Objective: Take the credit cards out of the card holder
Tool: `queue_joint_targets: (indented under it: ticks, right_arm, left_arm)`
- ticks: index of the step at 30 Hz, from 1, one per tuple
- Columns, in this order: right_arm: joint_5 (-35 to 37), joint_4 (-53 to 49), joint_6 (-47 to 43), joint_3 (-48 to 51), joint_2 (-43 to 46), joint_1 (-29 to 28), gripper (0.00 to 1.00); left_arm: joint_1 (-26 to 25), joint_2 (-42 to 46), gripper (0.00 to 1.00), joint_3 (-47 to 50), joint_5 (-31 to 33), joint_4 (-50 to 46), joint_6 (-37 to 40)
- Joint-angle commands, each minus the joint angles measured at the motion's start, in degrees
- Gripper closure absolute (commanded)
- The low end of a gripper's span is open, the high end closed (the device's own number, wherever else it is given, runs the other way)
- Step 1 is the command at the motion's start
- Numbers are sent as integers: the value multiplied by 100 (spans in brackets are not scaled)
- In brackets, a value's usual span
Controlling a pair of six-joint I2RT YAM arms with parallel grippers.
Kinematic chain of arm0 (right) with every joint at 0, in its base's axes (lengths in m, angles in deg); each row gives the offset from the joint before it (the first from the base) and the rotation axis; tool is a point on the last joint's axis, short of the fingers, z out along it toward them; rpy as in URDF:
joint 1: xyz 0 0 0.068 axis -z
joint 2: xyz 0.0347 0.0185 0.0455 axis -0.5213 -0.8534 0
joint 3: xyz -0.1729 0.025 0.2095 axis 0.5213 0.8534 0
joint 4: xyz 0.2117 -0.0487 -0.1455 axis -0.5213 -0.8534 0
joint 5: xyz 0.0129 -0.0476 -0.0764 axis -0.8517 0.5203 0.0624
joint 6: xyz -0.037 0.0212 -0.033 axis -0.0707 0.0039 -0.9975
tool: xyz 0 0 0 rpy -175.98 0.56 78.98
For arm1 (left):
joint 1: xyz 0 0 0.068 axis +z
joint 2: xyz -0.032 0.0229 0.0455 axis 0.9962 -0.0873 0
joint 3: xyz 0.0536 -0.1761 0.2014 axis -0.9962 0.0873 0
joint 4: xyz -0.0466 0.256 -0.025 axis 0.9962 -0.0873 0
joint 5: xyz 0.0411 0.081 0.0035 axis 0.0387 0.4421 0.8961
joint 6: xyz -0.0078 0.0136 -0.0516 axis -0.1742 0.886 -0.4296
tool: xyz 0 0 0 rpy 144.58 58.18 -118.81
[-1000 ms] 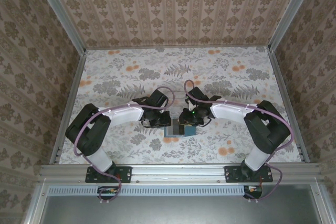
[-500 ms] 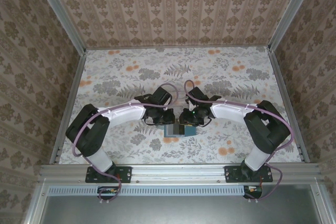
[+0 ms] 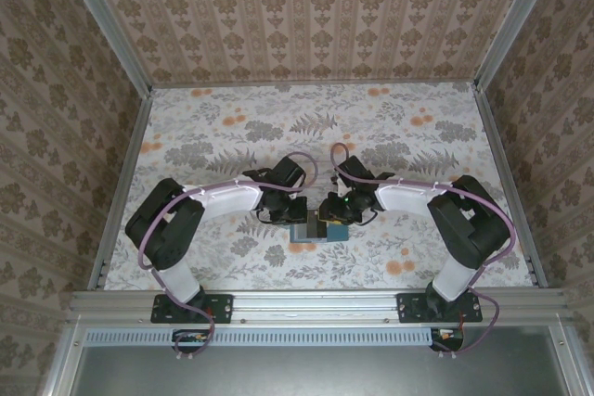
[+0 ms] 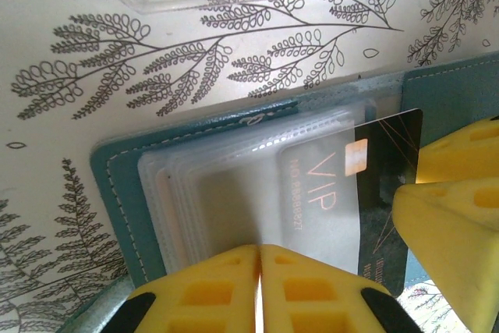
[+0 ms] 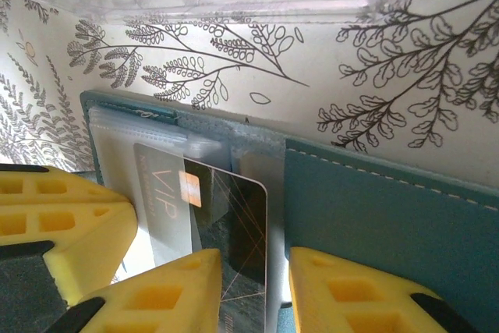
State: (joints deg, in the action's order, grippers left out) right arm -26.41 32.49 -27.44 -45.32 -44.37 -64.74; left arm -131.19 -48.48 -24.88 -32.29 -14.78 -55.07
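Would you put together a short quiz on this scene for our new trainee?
1. Which word is printed on the dark card sticking out of the wallet? A) VIP B) GOLD C) DEBIT
2. True or false: the wallet is folded shut.
3. Which arm has its jaws pressed together?
Key: 1 A. 2 False, it lies open. 3 The left arm.
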Motion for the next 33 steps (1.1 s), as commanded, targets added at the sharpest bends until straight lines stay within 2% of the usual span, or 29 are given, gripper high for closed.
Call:
queue_joint_targets:
  ticks: [1, 9, 16, 21, 27, 33]
  right_arm:
    - [-403, 432, 93, 146, -94, 53, 70]
    - [-664, 837, 223, 375, 164, 124, 74]
    - [-600, 768, 172, 423, 315, 168, 84]
    - [-300, 315, -69, 361, 440, 199, 88]
    - [193, -508, -452, 211, 665, 289, 89]
    - [392, -829, -602, 177, 810, 388, 89]
  left_arm:
    - [-4, -163, 89, 136, 159, -407, 128]
    - [-3, -185, 89, 141, 174, -397, 116]
    - [6, -172, 89, 143, 185, -410, 115]
    - [8, -85, 89, 178, 194, -389, 111]
    - [19, 58, 89, 188, 194, -414, 106]
    - [17, 81, 89, 199, 185, -381, 100]
